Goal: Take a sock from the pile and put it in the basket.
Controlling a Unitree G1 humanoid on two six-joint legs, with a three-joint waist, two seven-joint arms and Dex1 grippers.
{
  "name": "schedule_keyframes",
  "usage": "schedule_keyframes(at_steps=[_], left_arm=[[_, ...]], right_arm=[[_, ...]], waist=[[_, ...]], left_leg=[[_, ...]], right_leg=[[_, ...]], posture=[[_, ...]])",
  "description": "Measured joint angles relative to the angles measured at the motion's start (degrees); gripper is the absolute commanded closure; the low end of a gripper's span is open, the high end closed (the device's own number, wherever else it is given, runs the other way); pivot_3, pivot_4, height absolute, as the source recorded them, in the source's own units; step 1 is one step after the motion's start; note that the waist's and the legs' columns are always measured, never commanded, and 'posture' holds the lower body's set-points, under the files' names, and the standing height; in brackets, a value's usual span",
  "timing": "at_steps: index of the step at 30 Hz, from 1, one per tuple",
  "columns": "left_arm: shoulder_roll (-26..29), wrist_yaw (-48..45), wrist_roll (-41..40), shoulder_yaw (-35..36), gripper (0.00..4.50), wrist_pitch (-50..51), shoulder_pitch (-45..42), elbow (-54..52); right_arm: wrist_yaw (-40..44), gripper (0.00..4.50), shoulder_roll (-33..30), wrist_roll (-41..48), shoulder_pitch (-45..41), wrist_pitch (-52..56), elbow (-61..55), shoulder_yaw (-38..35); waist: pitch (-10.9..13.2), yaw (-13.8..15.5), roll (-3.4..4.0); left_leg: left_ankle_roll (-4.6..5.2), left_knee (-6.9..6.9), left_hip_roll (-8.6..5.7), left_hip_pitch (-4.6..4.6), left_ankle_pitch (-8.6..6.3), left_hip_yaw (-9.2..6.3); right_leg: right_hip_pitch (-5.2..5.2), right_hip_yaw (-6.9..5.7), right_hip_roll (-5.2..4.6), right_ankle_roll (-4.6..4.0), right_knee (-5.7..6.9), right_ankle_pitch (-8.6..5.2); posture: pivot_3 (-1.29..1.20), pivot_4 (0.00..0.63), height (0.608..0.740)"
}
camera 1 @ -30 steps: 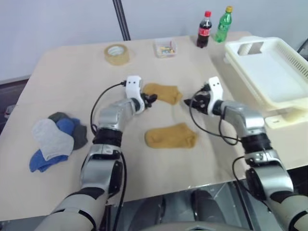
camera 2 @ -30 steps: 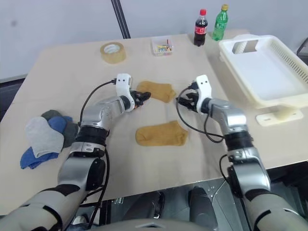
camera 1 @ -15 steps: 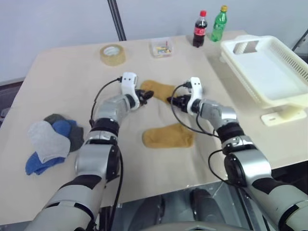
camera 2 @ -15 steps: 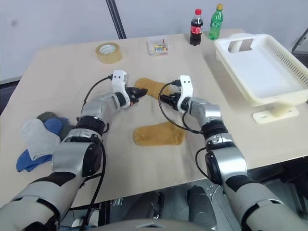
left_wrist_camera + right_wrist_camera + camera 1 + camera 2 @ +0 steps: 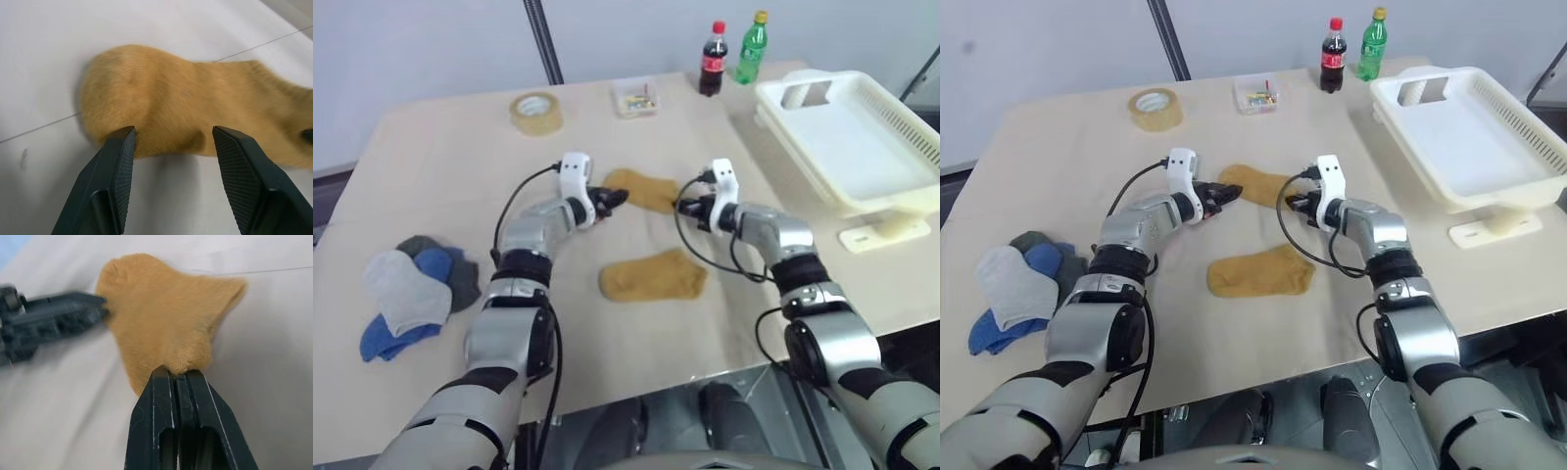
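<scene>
Right gripper (image 5: 177,374): fingers, apart a second ago, now pinch shut on the near edge of the mustard sock (image 5: 644,187), centre frame on the bench (image 5: 440,176); pickup looks begun. Left gripper (image 5: 171,142): fingers apart, straddling the sock's other end. The right wrist view confirms the pinch; the head view adds the pile (image 5: 411,294) at lower left, the basket (image 5: 862,147) at upper right.

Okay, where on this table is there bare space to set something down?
Bare table lies between the tape roll and the sock pile, and along the near edge below the nearer mustard sock. The white basket is empty. The middle is crowded: both pincers work the far mustard sock.
</scene>
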Motion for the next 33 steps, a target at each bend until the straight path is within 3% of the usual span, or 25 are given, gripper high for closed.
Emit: schedule_keyframes(at_steps=[7,21,22,24,28,33], left_arm=[[2.2,-0.9,-0.7,1.6,1.8,3.2,0.0,0.1],[2.2,-8.6,0.1,-2.7,1.8,7.0,0.5,-2.2],[2.1,-8.6,0.3,-2.8,2.21,6.8,0.5,-2.2],[1.7,-7.8,0.8,-2.8,2.6,6.3,0.5,-1.9],[1.3,-6.1,1.5,-2.7,4.45,5.4,0.5,-1.0],[0.3,-5.9,1.5,-2.6,4.45,5.3,2.1,-3.4]], right_arm=[[3.3,4.49,-4.3,-1.0,4.5,3.2,-7.6,2.9],[3.2,4.49,-3.4,-1.8,5.5,2.6,-8.8,3.3],[3.2,4.5,-3.4,-2.0,5.5,2.6,-8.8,3.3],[3.2,4.5,-3.4,-2.0,5.5,2.6,-8.8,3.4],[3.3,4.5,-3.4,-2.1,5.6,2.6,-9.0,3.6],[3.6,4.5,-3.5,-2.1,6.7,2.7,-11.3,3.8]], waist=[[0.0,-0.1,0.02],[-0.1,0.5,0.06],[-0.1,0.5,0.1],[-0.2,0.6,0.15],[-0.2,0.7,0.15],[-0.2,1.1,0.16]], left_leg=[[0.0,0.01,-0.04,-0.02,0.0,0.11],[0.0,0.05,-0.12,-0.02,0.0,0.09],[0.0,0.05,-0.12,-0.02,0.0,0.08],[0.0,0.05,-0.12,-0.01,0.0,0.09],[0.0,0.05,-0.12,-0.02,0.0,0.09],[0.0,0.06,-0.12,-0.02,0.0,0.09]], right_leg=[[-0.24,0.09,-0.01,0.0,0.28,0.0],[-0.22,0.03,-0.05,0.0,0.28,0.0],[-0.22,0.03,-0.05,0.0,0.28,0.0],[-0.22,0.03,-0.05,0.0,0.28,0.0],[-0.22,0.02,-0.06,0.0,0.28,0.0],[-0.22,0.03,-0.06,0.0,0.28,0.0]], posture=[[0.0,0.15,0.74],[0.0,0.15,0.74],[0.0,0.15,0.74],[0.0,0.15,0.74],[0.0,0.15,0.74],[0.0,0.15,0.74]])
